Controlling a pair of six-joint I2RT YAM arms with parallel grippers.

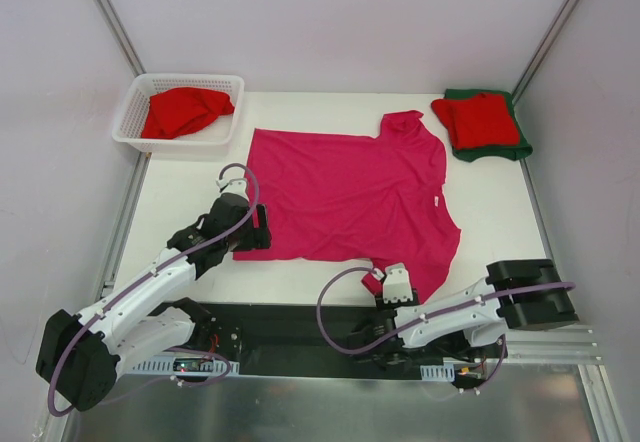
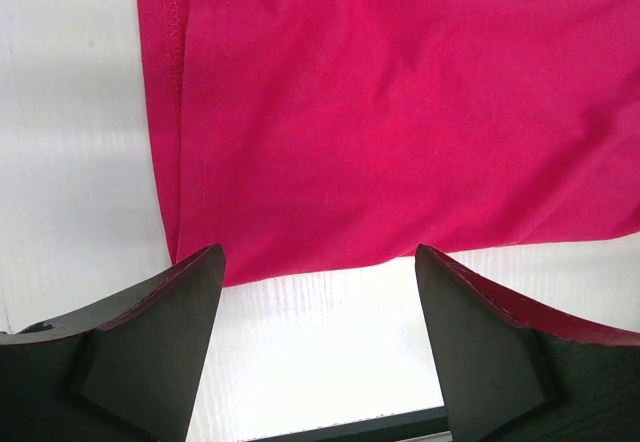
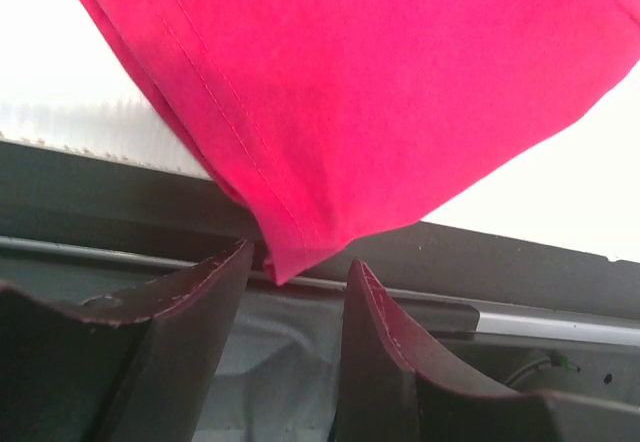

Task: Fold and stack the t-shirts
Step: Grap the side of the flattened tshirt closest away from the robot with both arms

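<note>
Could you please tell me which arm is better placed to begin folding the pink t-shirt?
Probably the right: the right gripper has the sleeve tip of the pink t-shirt between its fingers, whereas the left gripper is merely open at the hem corner, gripping nothing.

- Pink t-shirt [image 1: 345,197]: soft matt knit cloth, stitched hems.
- Red t-shirt [image 1: 183,110]: matt cloth, creased.
- Green t-shirt [image 1: 495,154]: dull matt cloth.
- Basket [image 1: 130,122]: white lattice plastic, slightly glossy.
- Table [image 1: 500,222]: white, smooth, matt; finely ribbed seen close.
- Left gripper [image 2: 318,252] fingers [image 2: 150,332]: black matt plastic, edges scuffed.
- Rail [image 3: 560,324]: bare metal, satin sheen.
</note>
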